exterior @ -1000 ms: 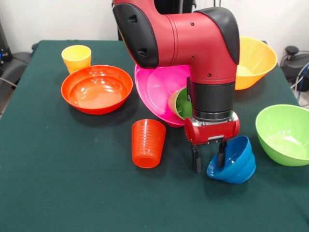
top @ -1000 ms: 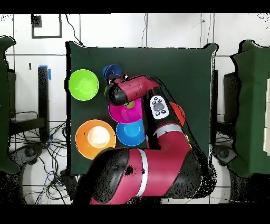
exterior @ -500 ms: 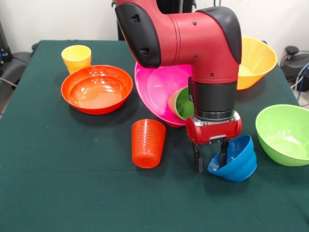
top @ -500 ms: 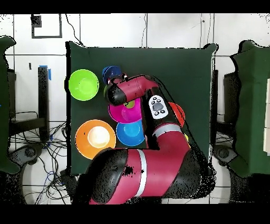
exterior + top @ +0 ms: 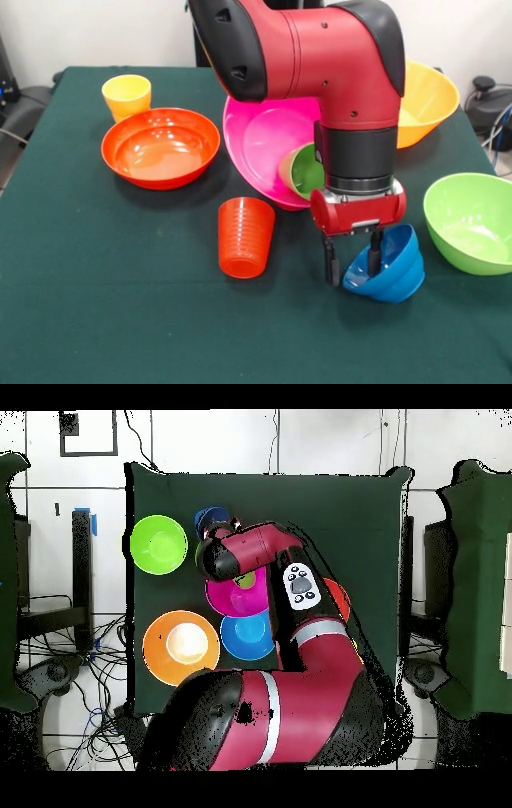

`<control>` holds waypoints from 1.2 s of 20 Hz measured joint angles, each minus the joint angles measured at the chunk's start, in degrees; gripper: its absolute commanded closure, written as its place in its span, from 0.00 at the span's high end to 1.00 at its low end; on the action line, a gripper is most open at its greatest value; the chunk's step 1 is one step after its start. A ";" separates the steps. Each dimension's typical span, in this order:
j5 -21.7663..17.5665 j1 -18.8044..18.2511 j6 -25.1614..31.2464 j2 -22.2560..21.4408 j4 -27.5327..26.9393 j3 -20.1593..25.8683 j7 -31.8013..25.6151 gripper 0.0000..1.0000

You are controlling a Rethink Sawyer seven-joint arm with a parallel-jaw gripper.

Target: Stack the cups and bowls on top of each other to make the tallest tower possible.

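A: Starting at the left of the counter [image 5: 96, 320], what's there?

B: A yellow cup [image 5: 126, 96] at the far corner, upright. Just in front of it sits the wide red-orange bowl [image 5: 160, 147], open side up.

A: And toward the middle?

B: The ribbed orange-red cup [image 5: 246, 237] lies on its side on the green cloth, apart from everything else. Behind it the large pink bowl [image 5: 268, 144] is tipped up on its side, and the light green cup [image 5: 304, 170] lies inside it with its mouth facing us.

A: Where's the arm?

B: The red arm [image 5: 320, 56] comes down right over the pink bowl. Its gripper [image 5: 353, 265] is low, at the small dark blue bowl [image 5: 388, 268], which is tilted with its opening turned up and to the left. One of the fingers [image 5: 330, 262] hangs outside the rim on the left; the other is inside the bowl. They straddle the rim, but I cannot tell whether they are pinching it.

A: Further right?

B: The lime green bowl [image 5: 472, 222] sits upright near the edge, and the large yellow-orange bowl [image 5: 424, 100] stands behind the arm. From above, a medium blue bowl [image 5: 246, 637] shows beside the pink one.
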 measured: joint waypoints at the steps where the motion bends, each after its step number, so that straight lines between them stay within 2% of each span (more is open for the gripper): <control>1: 0.01 -0.12 -0.01 -0.24 0.00 0.25 0.00 1.00; 10: -0.01 -1.86 -0.17 -1.03 0.02 3.55 0.00 1.00; 24: -0.01 -1.70 -3.14 -1.04 0.29 4.72 0.00 1.00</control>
